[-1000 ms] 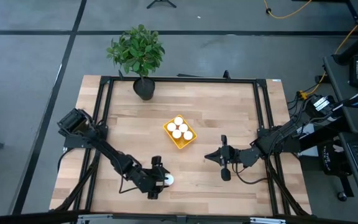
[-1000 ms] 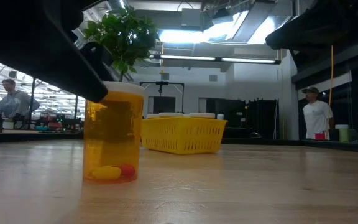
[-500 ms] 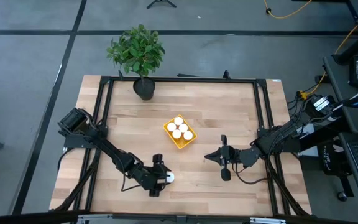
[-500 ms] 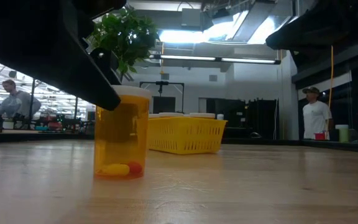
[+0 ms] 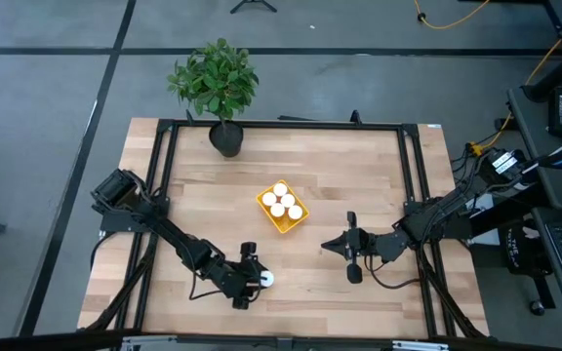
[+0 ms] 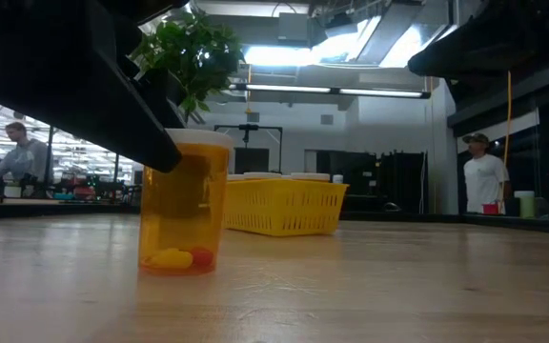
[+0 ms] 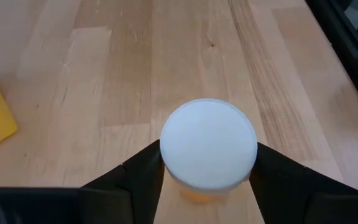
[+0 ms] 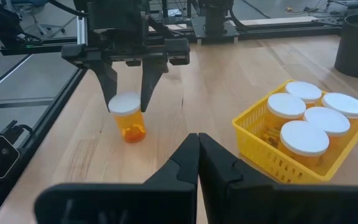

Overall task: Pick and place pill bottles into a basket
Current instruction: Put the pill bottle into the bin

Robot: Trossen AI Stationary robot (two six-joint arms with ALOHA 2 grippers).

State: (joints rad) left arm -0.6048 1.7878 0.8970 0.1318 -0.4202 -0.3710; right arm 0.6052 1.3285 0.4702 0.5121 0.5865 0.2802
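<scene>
1. Left gripper [image 5: 255,280]: positioned near the front edge of the table [image 5: 359,175], left of centre. Its two fingers [image 7: 148,171] bracket the white cap of one pill bottle [image 5: 264,279], one finger on each side, touching the cap rim. The gripper is closed on this bottle.
2. Gripped pill bottle [image 6: 183,205]: upright; in the low view its base sits at the wooden surface, and whether it is touching or just clear cannot be told. Small yellow and red contents lie at its bottom.
3. Basket [image 5: 264,202]: yellow, at table centre, turned diagonally to the table edges. It holds five pill bottles [image 8: 316,119], standing upright, white caps up, packed closely together.
4. Right gripper [image 5: 350,250]: held well above the right half of the table, well apart from both basket and gripped bottle. Its fingers [image 8: 199,163] are pressed together, holding nothing.
5. Clearance: bare wood lies between the gripped bottle and the basket, with no item in that gap. The strip between basket and right gripper is likewise unobstructed.
6. Edges: a black metal frame [image 5: 410,185] borders the table. The potted plant [image 5: 217,86] stands at the far edge, well apart from the basket.
7. Background: people [image 6: 485,174] show in the room beyond the table.
</scene>
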